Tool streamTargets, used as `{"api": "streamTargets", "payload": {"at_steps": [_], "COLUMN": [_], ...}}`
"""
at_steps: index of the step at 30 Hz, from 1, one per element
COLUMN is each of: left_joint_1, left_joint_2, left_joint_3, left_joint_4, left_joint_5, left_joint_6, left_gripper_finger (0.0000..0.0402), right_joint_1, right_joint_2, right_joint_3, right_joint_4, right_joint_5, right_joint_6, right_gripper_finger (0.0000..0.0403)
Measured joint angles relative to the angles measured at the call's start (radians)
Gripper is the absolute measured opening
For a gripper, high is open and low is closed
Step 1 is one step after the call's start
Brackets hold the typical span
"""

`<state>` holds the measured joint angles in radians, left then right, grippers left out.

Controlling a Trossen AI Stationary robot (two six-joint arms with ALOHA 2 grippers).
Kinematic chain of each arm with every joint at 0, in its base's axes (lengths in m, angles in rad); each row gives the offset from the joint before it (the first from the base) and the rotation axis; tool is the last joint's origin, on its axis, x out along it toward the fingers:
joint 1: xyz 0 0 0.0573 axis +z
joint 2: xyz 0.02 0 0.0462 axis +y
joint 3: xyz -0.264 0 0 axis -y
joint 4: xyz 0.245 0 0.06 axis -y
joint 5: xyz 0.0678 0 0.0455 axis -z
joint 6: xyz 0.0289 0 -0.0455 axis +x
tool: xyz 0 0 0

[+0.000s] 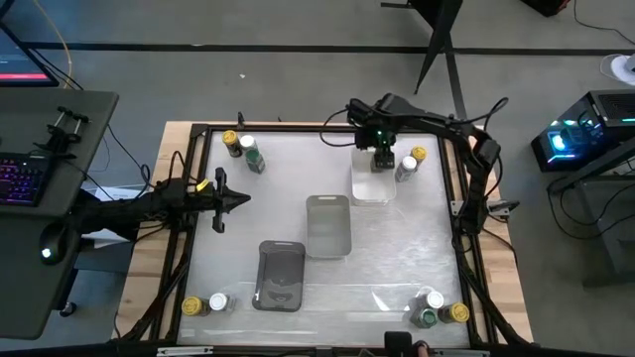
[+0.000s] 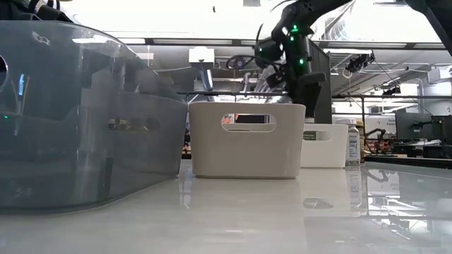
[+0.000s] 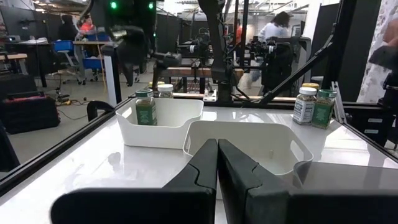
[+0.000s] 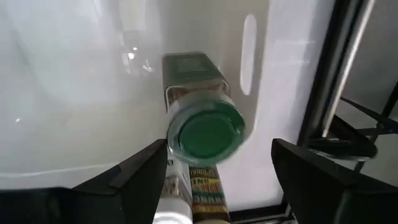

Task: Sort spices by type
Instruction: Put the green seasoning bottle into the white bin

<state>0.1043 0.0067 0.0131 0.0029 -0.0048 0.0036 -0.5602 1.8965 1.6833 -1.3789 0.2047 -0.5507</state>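
Note:
My right gripper hangs open over the white tray at the far side. In the right wrist view its fingers stand on either side of a green-lidded spice jar without clearly touching it. That jar stands upright in the white tray. My left gripper is shut and waits above the table's left part, holding nothing. Other jars stand in groups at the corners: far left, near left, near right, and beside the white tray.
A light grey tray lies mid-table and a darker grey one nearer the front edge, which looms large in the low view. A black frame rims the table. People move in the room beyond.

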Motion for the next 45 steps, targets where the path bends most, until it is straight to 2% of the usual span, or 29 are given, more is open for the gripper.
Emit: {"api": "streamTargets", "payload": {"at_steps": [5, 9, 13, 19, 23, 24, 27, 30, 32, 34, 36, 40, 43, 45], "left_joint_1": [0.0, 0.0, 0.0, 0.0, 0.0, -0.001, -0.003, -0.003, -0.003, 0.0, 0.001, 0.001, 0.017, 0.043], "left_joint_2": [0.0, 0.0, 0.0, 0.0, 0.0, 0.0, 0.006, 0.016, 0.023, 0.044, 0.1, 0.354, 0.552, 0.653], "left_joint_3": [0.0, 0.0, 0.0, 0.0, 0.0, 0.0, 0.0, 0.0, 0.0, 0.018, 0.091, 0.331, 0.536, 0.678], "left_joint_4": [0.0, 0.0, 0.0, 0.0, 0.025, 0.063, 0.286, 0.597, 0.821, 0.957, 0.893, 0.534, 0.292, 0.085], "left_joint_5": [0.0, 0.0, 0.0, 0.0, -0.003, -0.003, -0.025, -0.154, -0.267, -0.371, -0.406, -0.379, -0.386, -0.428], "left_joint_6": [0.0, 0.0, 0.0, 0.0, 0.002, -0.041, -0.31, -0.498, -0.526, -0.486, -0.484, -0.508, -0.342, -0.261], "left_gripper_finger": [0.0001, 0.0001, 0.0001, 0.0001, 0.0001, 0.0001, 0.0001, 0.0001, 0.0001, 0.0001, 0.0001, 0.0001, 0.0001, 0.0001], "right_joint_1": [0.0, 0.0, 0.004, 0.008, 0.026, 0.032, 0.051, 0.065, 0.07, 0.073, 0.075, 0.075, 0.071, 0.069], "right_joint_2": [0.0, -0.001, -0.002, -0.003, -0.003, -0.003, -0.003, -0.003, -0.003, -0.003, -0.003, -0.003, -0.005, -0.015], "right_joint_3": [0.11, 0.215, 0.32, 0.427, 0.444, 0.445, 0.446, 0.446, 0.446, 0.445, 0.445, 0.445, 0.445, 0.444], "right_joint_4": [-0.046, -0.046, -0.013, 0.18, 0.315, 0.33, 0.316, 0.252, 0.198, 0.142, 0.111, 0.108, 0.109, 0.086], "right_joint_5": [-0.005, -0.082, -0.25, -0.626, -0.75, -0.771, -0.811, -0.83, -0.831, -0.834, -0.845, -0.854, -0.867, -0.87], "right_joint_6": [0.042, 0.122, 0.227, 0.414, 0.489, 0.493, 0.493, 0.491, 0.481, 0.462, 0.445, 0.437, 0.441, 0.441], "right_gripper_finger": [0.0284, 0.0284, 0.0284, 0.0284, 0.0284, 0.0284, 0.0284, 0.0284, 0.0284, 0.0284, 0.0284, 0.0284, 0.0284, 0.0284]}}
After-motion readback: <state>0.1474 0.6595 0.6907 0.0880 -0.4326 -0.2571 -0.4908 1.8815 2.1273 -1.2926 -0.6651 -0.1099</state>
